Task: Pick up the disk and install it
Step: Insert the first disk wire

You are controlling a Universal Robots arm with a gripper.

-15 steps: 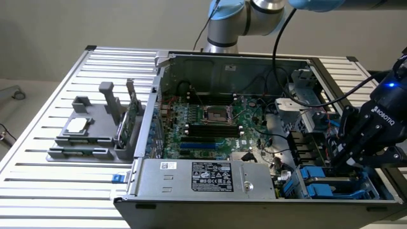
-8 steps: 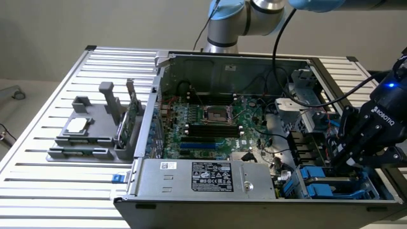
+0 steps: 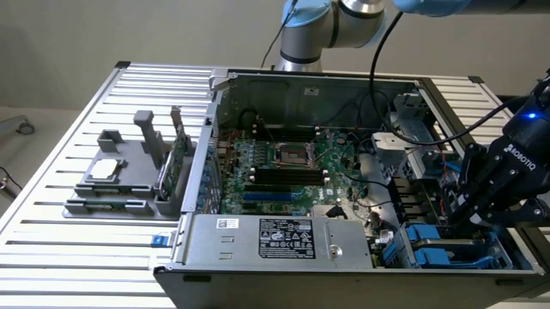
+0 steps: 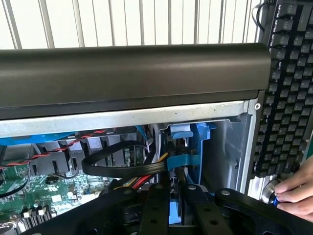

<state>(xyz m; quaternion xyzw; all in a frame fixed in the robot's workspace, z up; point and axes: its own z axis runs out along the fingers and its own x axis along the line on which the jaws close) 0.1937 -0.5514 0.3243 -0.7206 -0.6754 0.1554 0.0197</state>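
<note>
The disk, a flat silver-grey hard drive framed by a blue plastic carrier, sits at the lower right of the exterior frame, low in the drive bay at the front corner of the open grey metal computer case, and the wrist view shows its blue carrier standing on edge between the fingers, near the bottom centre of that frame. The black two-finger gripper reaches down onto it, jaws drawn nearly together and apparently clamped on the carrier's thin edge, though the contact itself is partly hidden by the fingers. The step in hand looks like seating the drive in its bay; doing it well probably means keeping the carrier square to the bay walls, pressing straight along the slot, and keeping clear of the flat black cable looped just beside it. The case also holds a green motherboard in the middle and a silver power supply box with a black label along the near edge. At the exterior view's left a grey plastic fixture on the slatted metal table holds a small silver chip. A black keyboard stands along the right of the wrist frame, with a person's hand at its lower end.
</note>
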